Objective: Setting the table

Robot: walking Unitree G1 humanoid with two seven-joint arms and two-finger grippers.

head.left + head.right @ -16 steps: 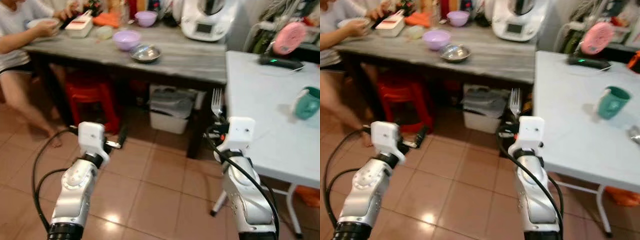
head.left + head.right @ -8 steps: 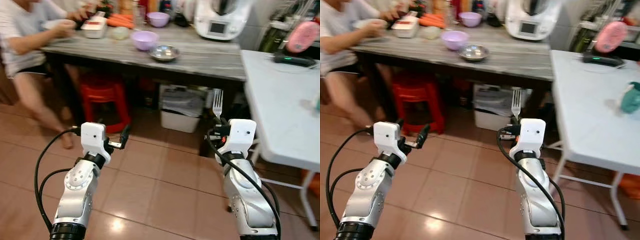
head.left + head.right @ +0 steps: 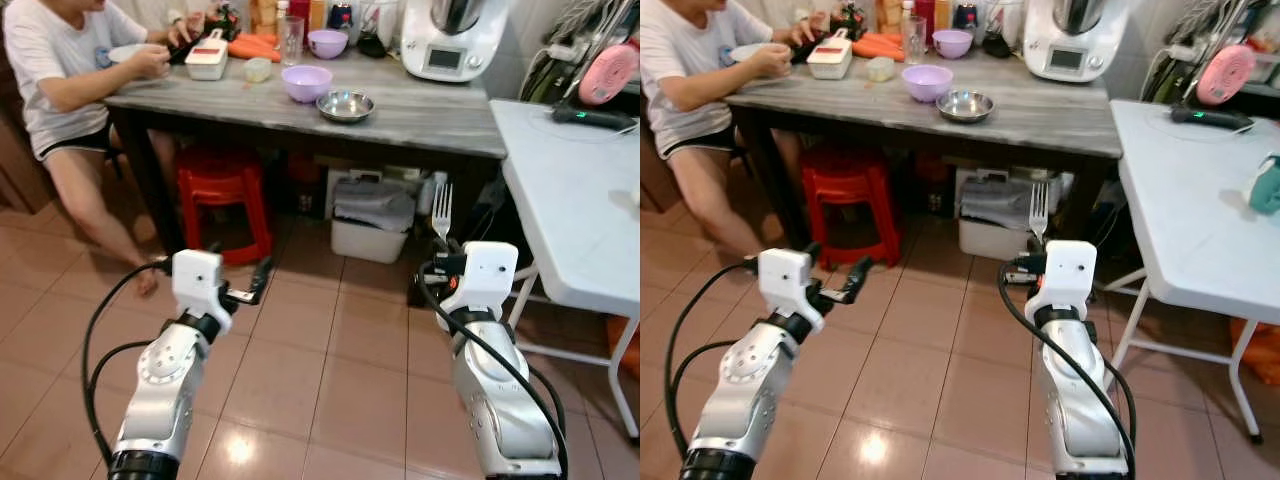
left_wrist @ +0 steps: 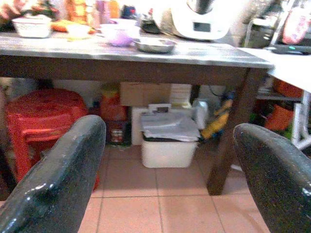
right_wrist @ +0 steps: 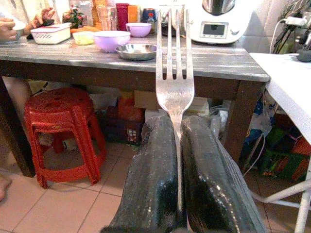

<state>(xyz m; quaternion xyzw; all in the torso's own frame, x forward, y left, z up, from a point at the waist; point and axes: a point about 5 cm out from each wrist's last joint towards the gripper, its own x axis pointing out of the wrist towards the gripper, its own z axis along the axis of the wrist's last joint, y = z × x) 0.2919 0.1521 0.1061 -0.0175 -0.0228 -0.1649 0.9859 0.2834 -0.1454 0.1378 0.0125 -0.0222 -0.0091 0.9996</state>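
R gripper [image 5: 177,145] pinches silver metal fork [image 5: 175,73] by handle only, L gripper [image 4: 170,160] open, empty; fork could tilt/slip en route to far grey wooden table [image 3: 420,115].

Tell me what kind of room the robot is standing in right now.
Most likely a home kitchen or dining area. A grey wooden table carries bowls and a white kitchen appliance, a person sits eating at it, and a red plastic stool stands on the tiled floor. The right tool holds a fork.
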